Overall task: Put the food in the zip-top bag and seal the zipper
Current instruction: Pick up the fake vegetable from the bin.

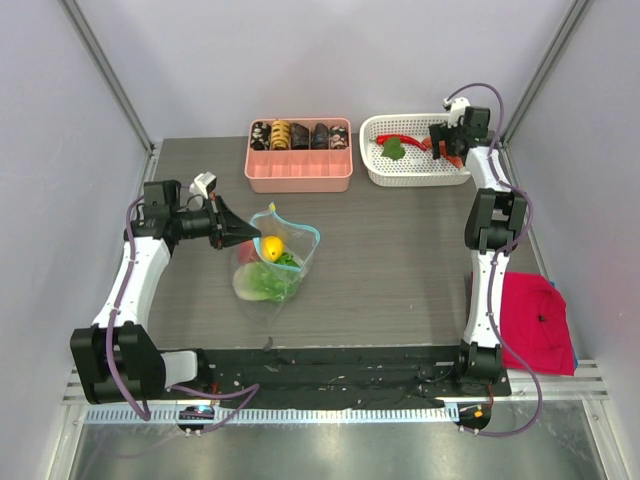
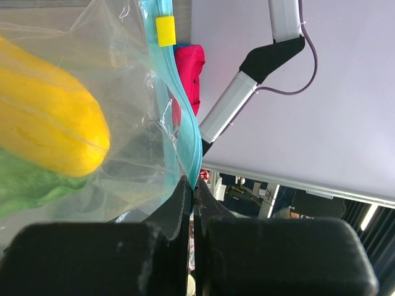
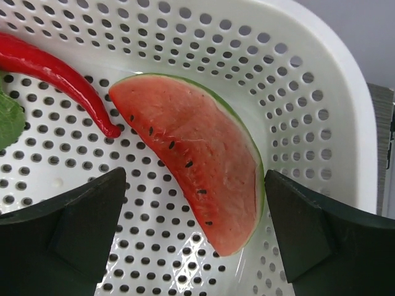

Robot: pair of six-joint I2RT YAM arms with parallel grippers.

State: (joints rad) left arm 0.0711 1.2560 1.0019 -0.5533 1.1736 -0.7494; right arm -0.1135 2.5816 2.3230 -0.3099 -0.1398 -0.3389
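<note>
The left tool point(image 2: 192, 188) is closed tight on the light-blue zipper point(image 2: 187, 132) of the zip-top bag point(image 2: 126, 117), I think to hold its mouth up for filling; a yellow piece point(image 2: 49, 123) and lettuce point(image 2: 28, 188) are already inside, and the bag lies on the table point(image 1: 400, 260); the right tool point(image 3: 194, 185) hangs over the white basket point(image 3: 321, 92), fully open, jaws on either side of a watermelon slice point(image 3: 185, 148), gripping nothing; a red chili point(image 3: 55, 71) lies beside.

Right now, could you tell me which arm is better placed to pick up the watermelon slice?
Right. The right tool hangs open over the slice in the basket; the left tool is shut on the zipper.
</note>
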